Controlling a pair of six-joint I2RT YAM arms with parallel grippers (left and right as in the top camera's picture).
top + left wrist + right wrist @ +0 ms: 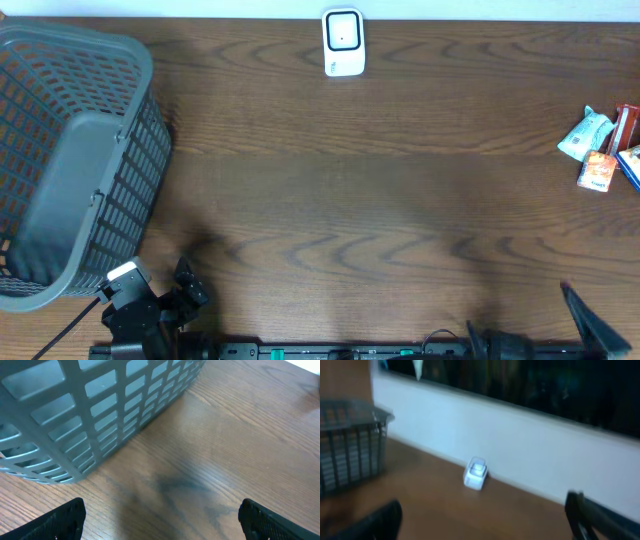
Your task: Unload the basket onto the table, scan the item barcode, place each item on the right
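Observation:
Several small snack packets lie at the table's far right edge: a teal packet [585, 132], an orange packet [597, 172], a red packet [626, 124] and a blue one cut off by the frame. No barcode shows on any item. The white scanner [343, 42] stands upright at the back centre, and it is blurred in the right wrist view, scanner [475, 474]. My left gripper [192, 283] sits at the front left, open and empty, left gripper [160, 520]. My right gripper [585, 312] is at the front right corner, open and empty, right gripper [482, 515], far from the packets.
A large grey slatted basket [70, 160] fills the left side, close beside my left gripper; basket wall [100, 410]. The same basket [350, 445] appears at the left of the right wrist view. A white wall [520, 445] runs behind the table's back edge.

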